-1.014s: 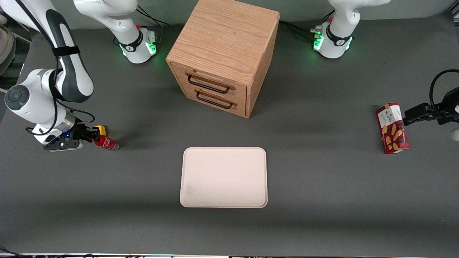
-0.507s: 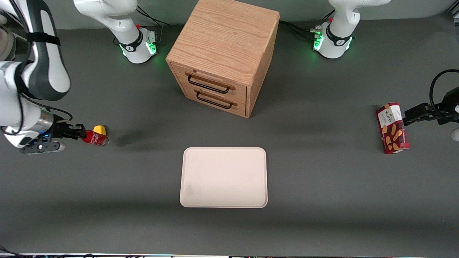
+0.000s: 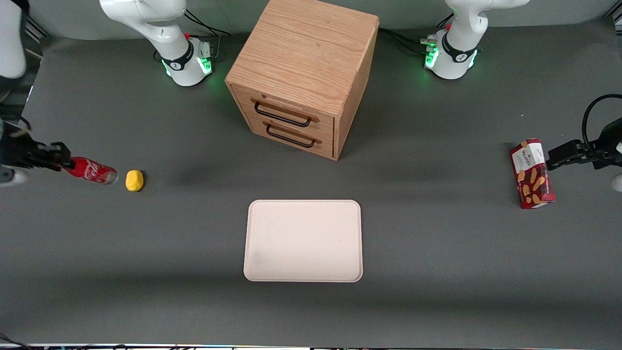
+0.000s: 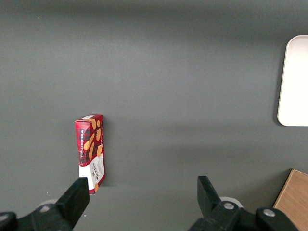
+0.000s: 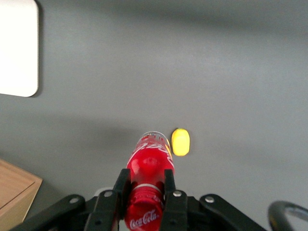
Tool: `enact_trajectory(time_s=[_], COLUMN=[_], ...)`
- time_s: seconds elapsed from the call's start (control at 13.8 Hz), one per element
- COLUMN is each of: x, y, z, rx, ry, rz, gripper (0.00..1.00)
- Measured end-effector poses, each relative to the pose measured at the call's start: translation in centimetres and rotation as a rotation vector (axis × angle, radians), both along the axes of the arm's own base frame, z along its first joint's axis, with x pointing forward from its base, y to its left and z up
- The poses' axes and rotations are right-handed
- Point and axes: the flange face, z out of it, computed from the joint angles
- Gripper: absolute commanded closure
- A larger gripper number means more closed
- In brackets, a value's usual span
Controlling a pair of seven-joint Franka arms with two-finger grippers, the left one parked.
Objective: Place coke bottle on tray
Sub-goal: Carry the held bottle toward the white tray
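Note:
My gripper point(image 3: 63, 158) point(image 5: 145, 185) is shut on the cap end of the coke bottle point(image 3: 92, 171) point(image 5: 148, 168) and holds it upright in the air above the table. This is at the working arm's end of the table. The bottle's clear base points down, and the yellow lump point(image 3: 134, 180) point(image 5: 181, 142) rests on the table below. The pale cream-pink tray point(image 3: 303, 240) point(image 5: 18, 48) lies flat near the table's middle, nearer to the front camera than the wooden cabinet, and nothing is on it.
A wooden two-drawer cabinet point(image 3: 303, 73) stands in the middle of the table, its drawers shut. A red snack box point(image 3: 532, 173) point(image 4: 91, 151) lies toward the parked arm's end.
The gripper has risen and pulled away toward the working arm's end with the bottle in it. The yellow lump, earlier partly covered by the bottle, now shows whole on the table.

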Motion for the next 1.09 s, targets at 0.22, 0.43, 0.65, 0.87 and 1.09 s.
enact_trajectory(time_s=[0.22, 0.43, 0.65, 0.87, 1.09], x=[-1.4, -1.9, -1.6, 0.0, 1.8], y=[0.1, 0.1, 0.9, 4.8, 10.0], z=[5.4, 7.2, 7.6, 7.5, 6.8], rx=[0.002, 0.001, 0.001, -0.004, -0.013], ry=[0.0, -0.007, -0.018, -0.027, -0.028], rz=[0.014, 0.018, 0.033, 0.082, 0.076], gripper=[1.0, 1.0, 1.0, 1.0, 1.0])
